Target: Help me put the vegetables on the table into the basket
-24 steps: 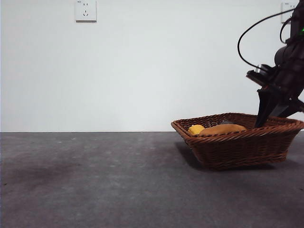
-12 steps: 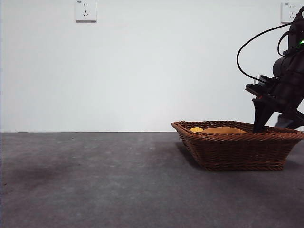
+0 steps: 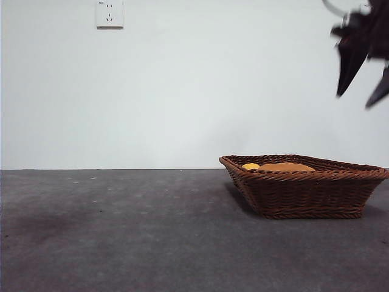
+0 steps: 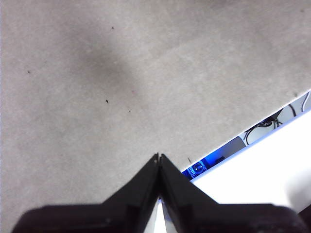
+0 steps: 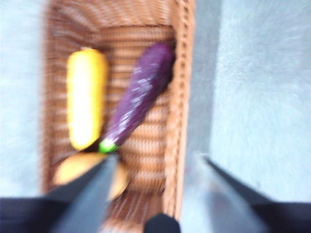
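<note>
— Eggplant (image 5: pixel 141 94) lies in the basket (image 5: pixel 179 97), its long axis running along the basket's length, green end towards my right gripper (image 5: pixel 154 167). Right wrist view is blurred, but that much reads.

— And the other two?

— Yellow piece (image 5: pixel 85 104) lies beside the eggplant, at a slant to it. Potato (image 5: pixel 77 170) sits at the near end, partly hidden behind one jaw. From the front I see only the tops of the potato (image 3: pixel 285 166) and yellow piece (image 3: pixel 250 165) over the rim.

— Jaws?

— Right gripper's are spread apart and empty, hanging high above the basket's far side (image 3: pixel 363 76). Left gripper (image 4: pixel 159 160) is pressed closed on nothing, over bare table (image 4: pixel 97 73), well away.

— So what's next?

— I see nothing on the table in front, so I judge the task done. Any move now is a retreat: the right arm is the nearer one, and everything lies to the left of its jaws.
</note>
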### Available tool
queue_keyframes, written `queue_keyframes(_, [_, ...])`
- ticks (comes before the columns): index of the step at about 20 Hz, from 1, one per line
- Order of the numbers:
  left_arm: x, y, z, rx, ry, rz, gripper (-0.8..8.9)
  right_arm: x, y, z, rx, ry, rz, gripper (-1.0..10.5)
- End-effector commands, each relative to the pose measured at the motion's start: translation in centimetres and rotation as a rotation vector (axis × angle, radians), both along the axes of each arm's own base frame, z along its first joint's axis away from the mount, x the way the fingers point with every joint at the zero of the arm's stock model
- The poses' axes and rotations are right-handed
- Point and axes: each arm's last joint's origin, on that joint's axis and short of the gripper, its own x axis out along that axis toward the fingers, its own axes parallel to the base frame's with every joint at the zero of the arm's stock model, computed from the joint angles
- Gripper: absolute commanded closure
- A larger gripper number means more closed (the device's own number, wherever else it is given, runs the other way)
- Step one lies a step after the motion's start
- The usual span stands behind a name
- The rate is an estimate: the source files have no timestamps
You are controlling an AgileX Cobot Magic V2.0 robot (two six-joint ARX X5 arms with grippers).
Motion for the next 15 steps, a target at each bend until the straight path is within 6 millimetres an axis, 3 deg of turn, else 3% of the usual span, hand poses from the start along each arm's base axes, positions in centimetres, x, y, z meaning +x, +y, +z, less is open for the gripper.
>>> queue_keyframes(1, [-0.5, 0.3, 0.2, -0.023, -0.011, 0.014, 8.22, -2.7, 0.2, 3.2, -0.017, -0.092, 0.018, 9.6])
queue_keyframes(4, [-1.0, 0.7, 0.4, -0.056, -0.022, 0.044, 8.22, -7.5, 0.5, 7.9, -0.016, -0.241, -0.003, 9.6])
queue_keyframes(7, [-1.5, 1.0, 0.6, -0.078, -0.034, 0.058, 8.22, -12.7, 0.8, 11.3, -0.023, -0.361, -0.003, 9.6])
queue_keyframes(11, [-1.4, 1.0, 0.6, -0.088, -0.022, 0.081, 8.22, -19.3, 1.2, 13.2, -0.028, -0.394, 0.000, 9.5])
queue_keyframes(15, [-0.5, 0.4, 0.2, -0.063, 0.010, 0.082, 8.22, -22.3, 1.3, 13.9, -0.035, -0.432, -0.012, 9.5])
